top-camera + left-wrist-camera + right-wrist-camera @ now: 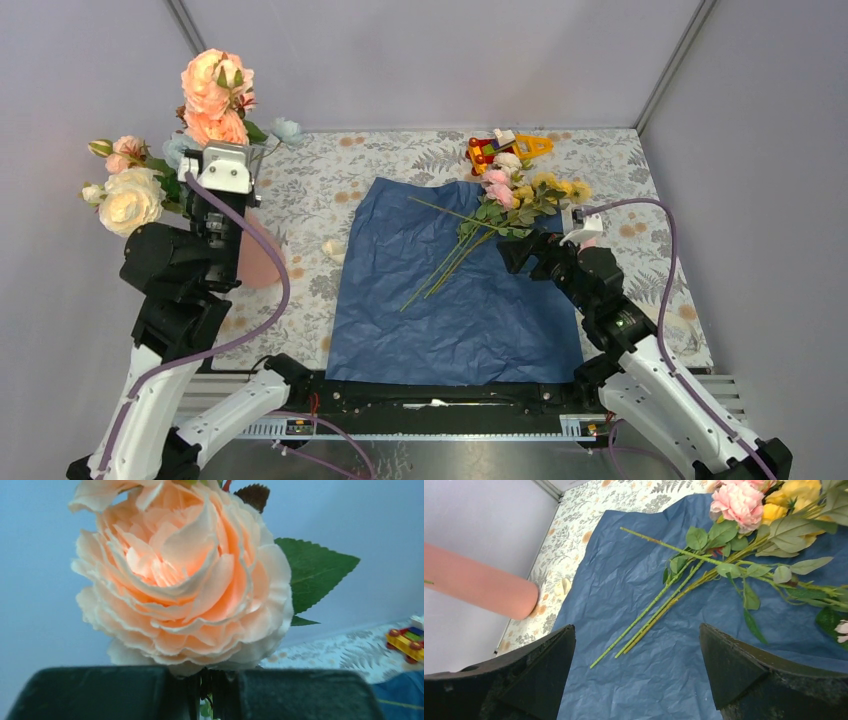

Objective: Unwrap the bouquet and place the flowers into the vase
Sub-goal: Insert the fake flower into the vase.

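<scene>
Top view: the flowers [497, 205] lie on the spread blue paper [450, 300], centre-right, with the right gripper [512, 248] just beside them. The vase [258, 262] stands half hidden, centre-left. Left wrist: the left gripper [204, 687] pinches the stalk of a peach bloom [185, 575]. Right wrist: jaws gape empty; best close where the stems [659, 605] bunch, below the leaves.

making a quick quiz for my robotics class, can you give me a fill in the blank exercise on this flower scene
The small roses lie on a sheet of ____ paper.
The right gripper has its jaws wide ____.
The left gripper is ____ on the stem of a big peach flower.
In the top view, the pink vase is to the ____ of the paper.
Missing words: blue; open; shut; left.
</scene>
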